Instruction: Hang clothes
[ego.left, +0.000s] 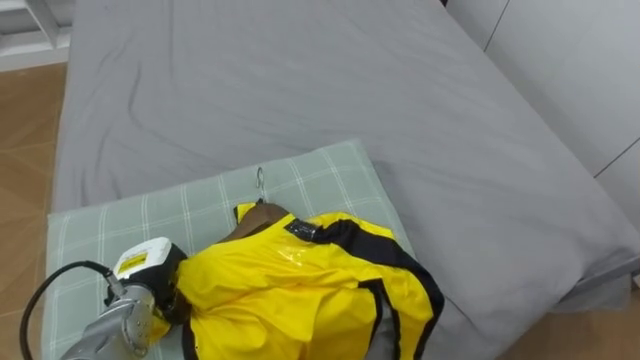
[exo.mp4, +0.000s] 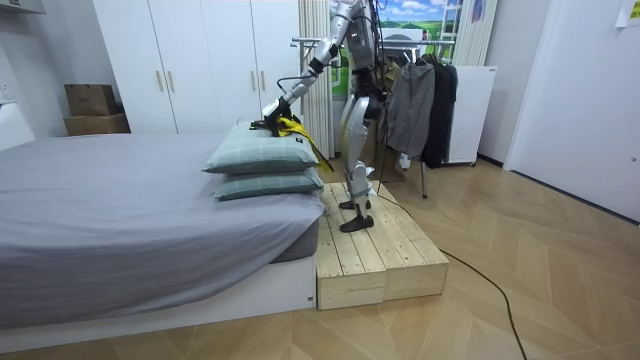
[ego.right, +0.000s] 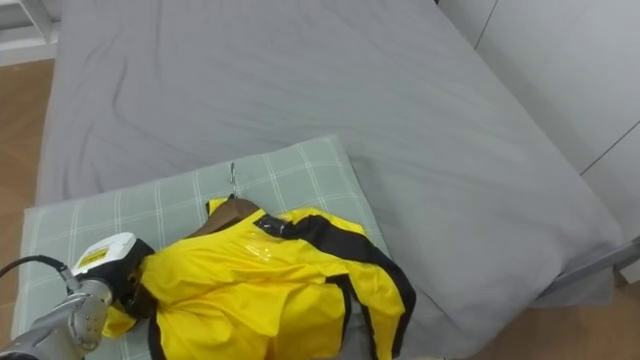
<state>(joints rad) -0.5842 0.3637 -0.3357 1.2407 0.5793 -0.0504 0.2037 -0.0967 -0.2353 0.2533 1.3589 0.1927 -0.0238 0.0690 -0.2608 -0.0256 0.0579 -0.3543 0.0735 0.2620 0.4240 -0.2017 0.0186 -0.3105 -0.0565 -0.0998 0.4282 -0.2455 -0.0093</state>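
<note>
A yellow jacket with black trim (ego.left: 310, 290) lies on a pale green checked pillow (ego.left: 150, 215) on the bed. It sits on a brown wooden hanger (ego.left: 256, 217) whose metal hook (ego.left: 260, 181) points toward the far side of the pillow. My left hand (ego.left: 150, 285) comes in from the lower left and is curled on the jacket's shoulder at its left edge, with yellow cloth bunched around it. In the room view I stand on a wooden platform (exo.mp4: 380, 255) beside the bed, left arm stretched out to the jacket (exo.mp4: 290, 128).
The grey bed (ego.left: 350, 90) stretches beyond the pillow, its edge at the right. Two stacked pillows (exo.mp4: 262, 170) sit at the bed's end. A clothes rack with dark garments (exo.mp4: 420, 95) stands behind me, and white wardrobes line the wall.
</note>
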